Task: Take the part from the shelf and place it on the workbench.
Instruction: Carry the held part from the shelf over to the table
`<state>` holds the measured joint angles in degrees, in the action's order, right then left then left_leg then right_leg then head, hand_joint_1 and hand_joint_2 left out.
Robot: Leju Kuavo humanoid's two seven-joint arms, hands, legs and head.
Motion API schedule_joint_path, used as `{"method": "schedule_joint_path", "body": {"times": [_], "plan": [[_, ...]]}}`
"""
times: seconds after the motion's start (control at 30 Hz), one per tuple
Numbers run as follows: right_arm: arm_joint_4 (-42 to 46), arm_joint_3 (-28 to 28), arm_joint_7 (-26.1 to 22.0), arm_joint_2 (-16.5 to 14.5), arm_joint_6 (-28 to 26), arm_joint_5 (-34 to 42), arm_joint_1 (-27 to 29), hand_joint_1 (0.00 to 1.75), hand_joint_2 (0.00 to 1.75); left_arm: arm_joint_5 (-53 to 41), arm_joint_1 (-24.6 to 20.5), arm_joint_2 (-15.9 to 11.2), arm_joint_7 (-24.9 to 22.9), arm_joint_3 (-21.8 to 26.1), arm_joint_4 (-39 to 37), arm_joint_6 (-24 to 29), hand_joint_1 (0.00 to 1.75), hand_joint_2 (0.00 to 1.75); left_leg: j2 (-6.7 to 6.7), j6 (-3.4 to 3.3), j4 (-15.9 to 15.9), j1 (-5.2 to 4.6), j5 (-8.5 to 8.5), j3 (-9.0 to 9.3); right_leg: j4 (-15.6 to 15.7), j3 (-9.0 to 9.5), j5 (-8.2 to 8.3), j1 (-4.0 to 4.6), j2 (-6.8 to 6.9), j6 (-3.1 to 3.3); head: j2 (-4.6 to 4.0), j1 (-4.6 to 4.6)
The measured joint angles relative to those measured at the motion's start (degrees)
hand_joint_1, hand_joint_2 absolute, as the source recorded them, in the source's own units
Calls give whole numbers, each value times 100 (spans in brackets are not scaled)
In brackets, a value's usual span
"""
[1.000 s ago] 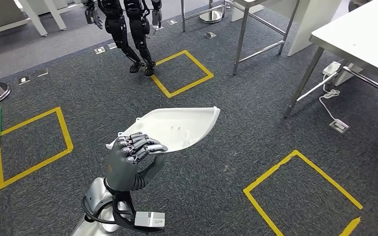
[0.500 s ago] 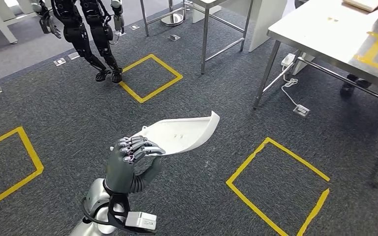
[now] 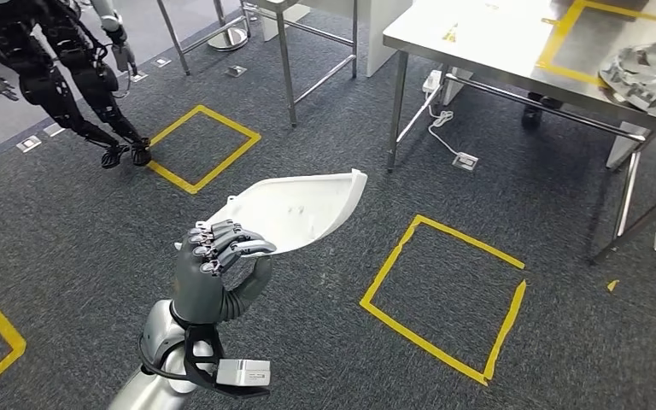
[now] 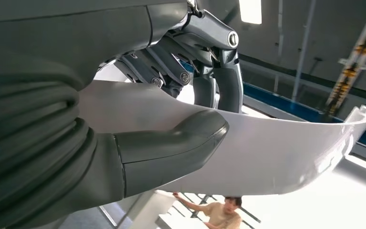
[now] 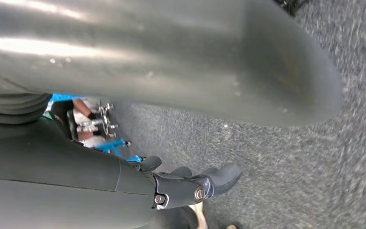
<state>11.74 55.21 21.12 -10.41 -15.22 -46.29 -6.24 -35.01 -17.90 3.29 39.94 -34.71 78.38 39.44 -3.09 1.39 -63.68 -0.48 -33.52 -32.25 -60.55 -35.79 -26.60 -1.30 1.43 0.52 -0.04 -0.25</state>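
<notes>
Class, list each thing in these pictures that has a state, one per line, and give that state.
White part: held off the floor, tilted, not yet on the workbench.
Left robot hand: grips the white part at its near end, thumb under, fingers over.
Right robot hand: hangs over the carpet, holds nothing, fingers open.
Workbench: standing, with a metal disc-shaped part lying on it.
Other humanoid robot: standing upright.

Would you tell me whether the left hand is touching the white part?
Touching. The left wrist view shows the left hand with its thumb pressed against the white part and its fingers on the other face.
</notes>
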Motion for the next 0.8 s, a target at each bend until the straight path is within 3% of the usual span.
{"method": "schedule_joint_path", "body": {"times": [0.03,0.07,0.1,0.13,0.17,0.2,0.27,0.33,0.4,0.43,0.5,0.57,0.63,0.67,0.7,0.73,0.8], "plan": [[0,3,-1,15,-14,-9,-13,0,0,-52,22,8,1,26,13,-17,175,175,163,15,-333,9,-190,-139,5,-11,12,-1,-75,17,0,-3],[0,5,-2,30,-28,-23,-24,0,0,-105,56,16,-1,54,26,-38,175,175,237,19,-699,14,-361,-303,6,-23,22,2,-156,29,0,-3],[0,6,-4,44,-40,-39,-28,0,0,-158,99,31,-4,84,37,-63,175,175,265,15,-993,15,-459,-439,5,-36,31,6,-245,33,0,-3],[0,7,-6,56,-48,-59,-23,0,0,-205,142,52,-7,113,48,-84,175,175,276,2,-1108,15,-445,-498,4,-45,40,9,-335,31,0,-3],[0,7,-5,68,-55,-79,-13,0,0,-243,174,79,-10,139,58,-96,175,175,296,-21,-1007,15,-319,-457,4,-50,51,11,-426,22,0,-3],[0,7,-4,77,-63,-93,-5,0,0,-270,195,110,-10,167,72,-106,175,175,355,-48,-703,16,-111,-319,3,-52,64,10,-516,8,0,-2],[0,7,-4,84,-77,-105,-3,0,0,-297,207,161,-10,211,96,-118,175,175,656,-101,53,20,222,18,3,-65,95,-1,-678,-39,0,0],[0,7,-4,85,-92,-104,-8,0,0,-311,220,193,-7,256,112,-123,175,175,865,-124,405,8,305,160,21,-98,143,-30,-823,-115,0,-1],[-1,10,-3,86,-106,-103,9,0,0,-323,236,233,-2,288,121,-130,175,175,777,-168,447,-11,340,173,68,-129,205,-54,-961,-209,0,-1],[-1,13,-4,86,-111,-103,23,0,0,-327,239,262,-1,294,125,-137,175,175,697,-207,480,-10,373,188,60,-148,203,-54,-934,-237,-1,1],[-2,17,13,87,-117,-103,28,0,0,-334,238,322,1,299,131,-162,175,175,530,-283,553,13,445,201,-214,-290,2,-23,-640,-269,-1,22],[-1,20,28,88,-115,-105,10,0,0,-339,246,346,0,309,128,-205,175,175,346,-315,563,3,471,167,-901,-590,-402,7,-300,-292,-1,43],[0,20,24,89,-103,-113,9,0,0,-350,263,348,0,316,120,-241,175,175,151,-318,539,-3,471,121,-1418,-779,-609,10,-204,-318,-1,45],[0,20,22,89,-97,-116,15,0,0,-356,267,348,1,317,118,-251,175,175,62,-316,523,-2,469,102,-1392,-726,-565,8,-177,-327,-1,45],[0,20,26,91,-92,-120,21,0,0,-361,269,350,1,317,117,-254,175,175,-25,-307,505,2,462,89,-1142,-554,-438,7,-127,-333,0,45],[0,20,28,95,-90,-121,21,0,0,-362,268,352,1,317,118,-255,175,175,-104,-290,481,3,448,83,-751,-306,-297,9,-3,-338,0,45],[0,20,28,99,-84,-123,8,0,0,-373,266,360,0,328,122,-263,175,175,-233,-236,430,-26,399,67,-122,68,-127,30,239,-279,0,43]]}}
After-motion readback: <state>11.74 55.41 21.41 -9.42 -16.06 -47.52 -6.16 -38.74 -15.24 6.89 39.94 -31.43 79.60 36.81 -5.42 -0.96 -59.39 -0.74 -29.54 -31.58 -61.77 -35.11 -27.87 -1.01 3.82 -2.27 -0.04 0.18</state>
